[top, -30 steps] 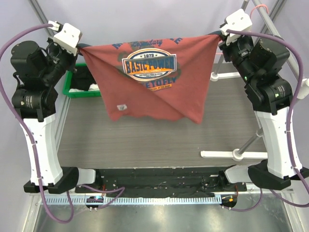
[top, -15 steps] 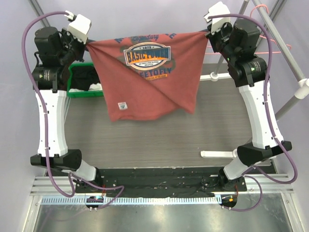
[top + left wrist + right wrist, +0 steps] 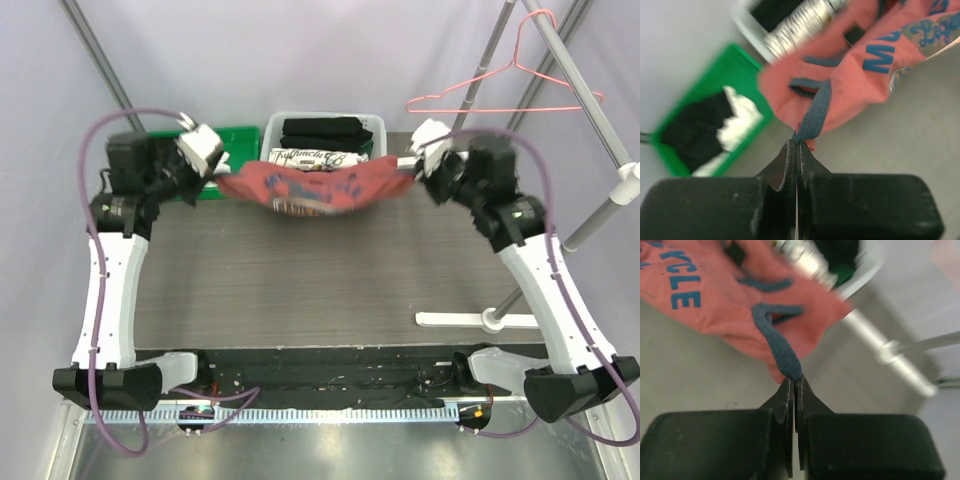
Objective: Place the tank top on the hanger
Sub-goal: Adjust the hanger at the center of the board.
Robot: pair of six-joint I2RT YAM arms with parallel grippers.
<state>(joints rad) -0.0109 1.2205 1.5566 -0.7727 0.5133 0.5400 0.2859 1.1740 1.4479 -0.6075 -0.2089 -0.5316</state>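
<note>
While the left gripper (image 3: 796,146) and right gripper (image 3: 794,382) clamp its ribbed navy straps (image 3: 815,112), the soft rust-red tank top (image 3: 310,188) sags between outstretched arms.

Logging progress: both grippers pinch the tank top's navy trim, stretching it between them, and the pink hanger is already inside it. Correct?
No. The top external view shows the hanger hanging on the metal rail at far right, apart from the tank top. The left gripper and right gripper do pinch its navy trim, stretching it between them.
</note>
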